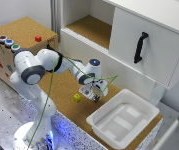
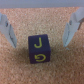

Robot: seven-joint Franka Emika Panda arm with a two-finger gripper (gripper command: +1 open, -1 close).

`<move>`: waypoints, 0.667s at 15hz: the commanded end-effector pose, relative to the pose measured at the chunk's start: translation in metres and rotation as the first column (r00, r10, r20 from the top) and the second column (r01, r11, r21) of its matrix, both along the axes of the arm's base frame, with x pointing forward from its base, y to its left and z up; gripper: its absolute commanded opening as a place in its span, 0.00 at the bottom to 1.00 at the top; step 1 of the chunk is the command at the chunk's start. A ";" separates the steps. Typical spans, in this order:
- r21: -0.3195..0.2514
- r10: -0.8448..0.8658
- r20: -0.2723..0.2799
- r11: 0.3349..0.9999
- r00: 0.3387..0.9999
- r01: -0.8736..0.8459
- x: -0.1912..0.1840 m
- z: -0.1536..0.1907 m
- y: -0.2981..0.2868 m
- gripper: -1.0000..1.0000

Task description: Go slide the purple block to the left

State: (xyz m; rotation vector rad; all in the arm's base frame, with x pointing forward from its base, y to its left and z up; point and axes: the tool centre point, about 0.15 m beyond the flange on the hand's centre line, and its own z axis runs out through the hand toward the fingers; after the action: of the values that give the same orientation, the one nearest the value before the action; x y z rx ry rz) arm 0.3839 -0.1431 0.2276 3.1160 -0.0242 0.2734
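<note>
On the exterior view's left of the claw (image 1: pixel 92 95) sat a small yellow block (image 1: pixel 76 97) on the cork tabletop (image 1: pixel 64 85). The claw hung spread, fingers apart, the purple block (image 2: pixel 41 50) between them, untouched. Judging by this, the slide had not begun.

High oblique overview; close downward wrist.

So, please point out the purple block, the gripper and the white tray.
purple block (image 2: pixel 42 50), wrist view, on its top face.
gripper (image 2: pixel 41 30), wrist view, midway between the open fingertips.
white tray (image 1: pixel 139 106), exterior view, on its far rim.
</note>
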 end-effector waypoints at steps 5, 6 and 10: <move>-0.078 0.030 -0.022 0.996 0.999 -0.032 -0.017 0.044 -0.038 1.00; -0.093 0.028 -0.026 0.995 0.999 -0.030 -0.019 0.043 -0.044 1.00; -0.060 0.029 -0.051 0.998 0.998 -0.032 -0.021 0.026 -0.062 0.00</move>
State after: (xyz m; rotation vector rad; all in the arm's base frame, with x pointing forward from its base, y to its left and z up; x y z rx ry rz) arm 0.3646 -0.1802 0.2635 3.0458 -0.0061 0.2811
